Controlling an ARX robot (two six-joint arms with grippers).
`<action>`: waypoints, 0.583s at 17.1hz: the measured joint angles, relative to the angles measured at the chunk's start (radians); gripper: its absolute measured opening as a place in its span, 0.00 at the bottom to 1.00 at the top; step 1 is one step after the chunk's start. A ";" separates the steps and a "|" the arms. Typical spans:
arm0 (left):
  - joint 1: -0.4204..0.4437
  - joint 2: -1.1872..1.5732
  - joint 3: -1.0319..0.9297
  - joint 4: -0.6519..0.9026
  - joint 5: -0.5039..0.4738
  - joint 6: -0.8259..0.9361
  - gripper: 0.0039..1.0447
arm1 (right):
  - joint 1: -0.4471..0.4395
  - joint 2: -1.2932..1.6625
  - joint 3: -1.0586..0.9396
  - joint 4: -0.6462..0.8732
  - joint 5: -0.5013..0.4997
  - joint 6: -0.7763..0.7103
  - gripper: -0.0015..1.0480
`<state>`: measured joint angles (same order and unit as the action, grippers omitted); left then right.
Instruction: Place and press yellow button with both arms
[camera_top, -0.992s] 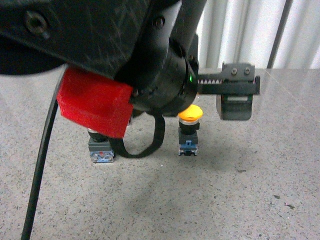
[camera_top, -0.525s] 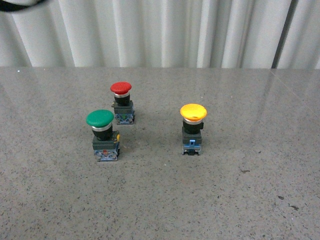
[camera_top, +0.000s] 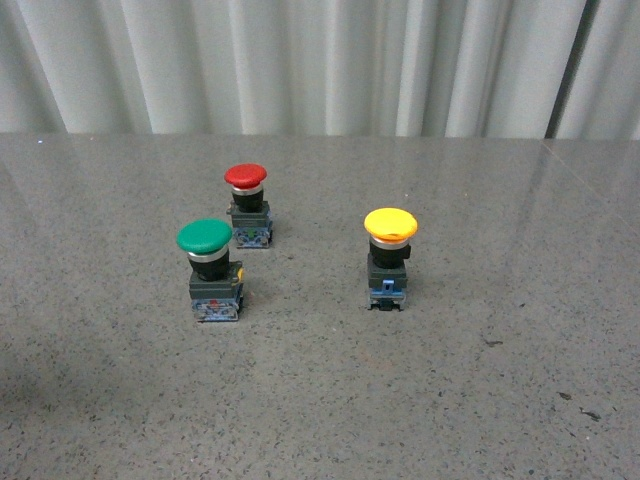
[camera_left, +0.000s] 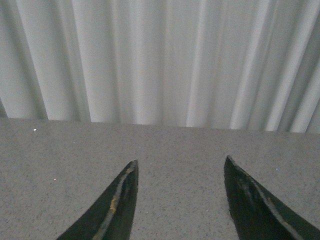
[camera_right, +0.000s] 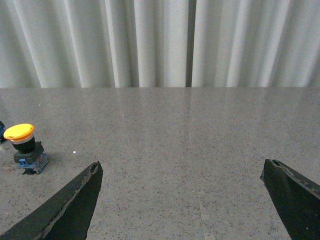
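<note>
On table (camera_top: 500, 400), yellow button (camera_top: 390, 250) upright; left gripper (camera_left: 180, 162) and right gripper (camera_right: 182, 167) both spread, empty.

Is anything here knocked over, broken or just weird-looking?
Nothing stands out. The yellow button, green button and red button all stand upright and apart on the grey table. Only a few small dark specks mark its near right part.

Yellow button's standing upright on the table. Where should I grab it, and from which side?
Grip the yellow button by its squarish black body, not the domed cap above it, which overhangs and looks slippery. Come in low from the robot's right, the open side; the green button and red button stand on the left.
</note>
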<state>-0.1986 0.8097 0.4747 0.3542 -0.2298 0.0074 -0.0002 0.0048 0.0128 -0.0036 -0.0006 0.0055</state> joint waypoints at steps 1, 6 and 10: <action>0.015 -0.041 -0.056 0.023 0.030 -0.001 0.38 | 0.000 0.000 0.000 -0.001 0.000 0.000 0.94; 0.099 -0.192 -0.264 0.058 0.120 -0.005 0.01 | 0.000 0.000 0.000 0.000 0.000 0.000 0.94; 0.206 -0.288 -0.348 0.034 0.215 -0.006 0.01 | 0.000 0.000 0.000 -0.001 0.000 0.000 0.94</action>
<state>0.0071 0.5213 0.1272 0.3878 -0.0151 0.0010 -0.0002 0.0048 0.0128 -0.0044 -0.0006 0.0059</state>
